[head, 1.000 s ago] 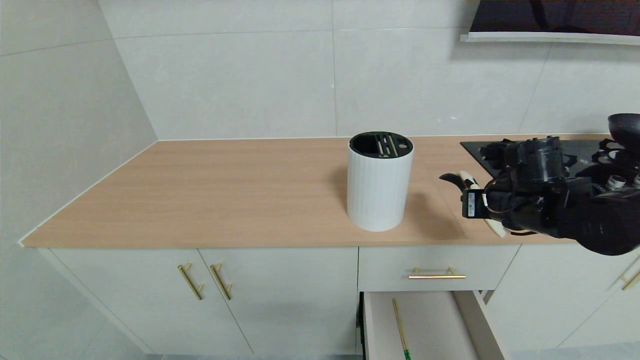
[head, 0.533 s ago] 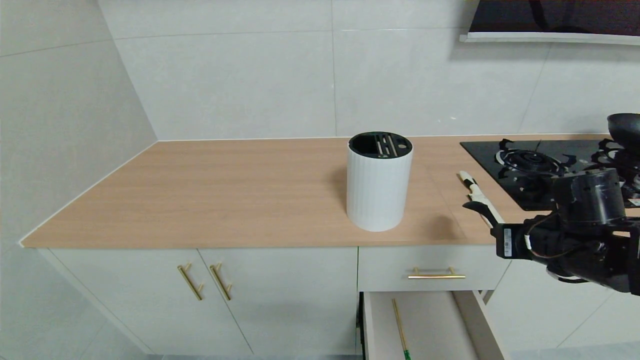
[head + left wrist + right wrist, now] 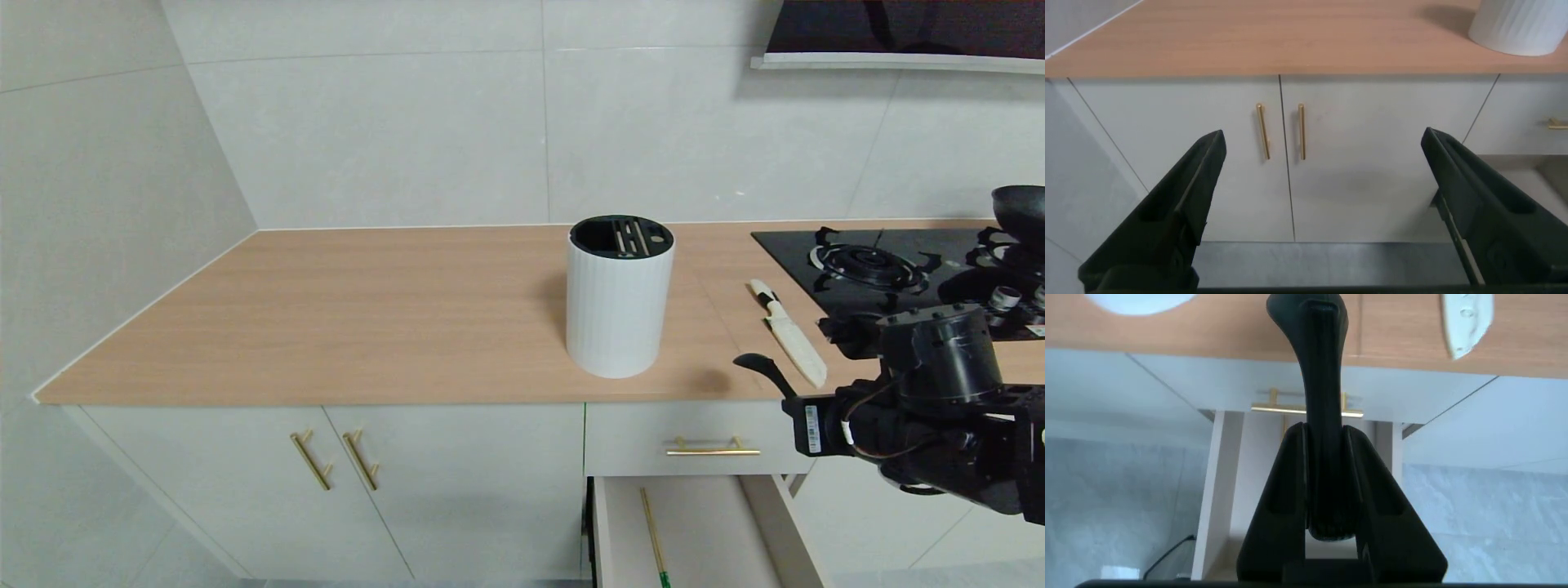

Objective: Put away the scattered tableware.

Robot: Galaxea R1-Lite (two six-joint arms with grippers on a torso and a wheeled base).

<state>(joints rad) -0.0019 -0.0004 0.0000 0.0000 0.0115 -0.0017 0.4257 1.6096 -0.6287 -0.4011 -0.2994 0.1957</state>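
My right gripper point(image 3: 789, 394) hangs just in front of the counter's edge, above the open drawer point(image 3: 767, 523), shut on a black utensil point(image 3: 755, 365) with a curved, rounded end. The right wrist view has the gripper point(image 3: 1321, 439) clamped on that black utensil point(image 3: 1310, 343). A white knife point(image 3: 788, 331) lies on the wooden countertop point(image 3: 367, 310) behind it; its end point(image 3: 1466, 322) stops just short of the edge. A white ribbed holder point(image 3: 620, 306) with a black slotted top stands mid-counter. My left gripper point(image 3: 1323, 155) is open, low before the cabinet doors.
Chopsticks point(image 3: 653, 535) lie in the open drawer, under a shut drawer with a gold handle point(image 3: 713, 449). A black gas stove point(image 3: 882, 269) and a dark pot point(image 3: 1020, 204) sit at the right. Cabinet doors with gold handles point(image 3: 1282, 131) face the left gripper.
My right arm has dropped and pulled back from over the knife to in front of the counter edge, carrying the black utensil. The knife is now uncovered.
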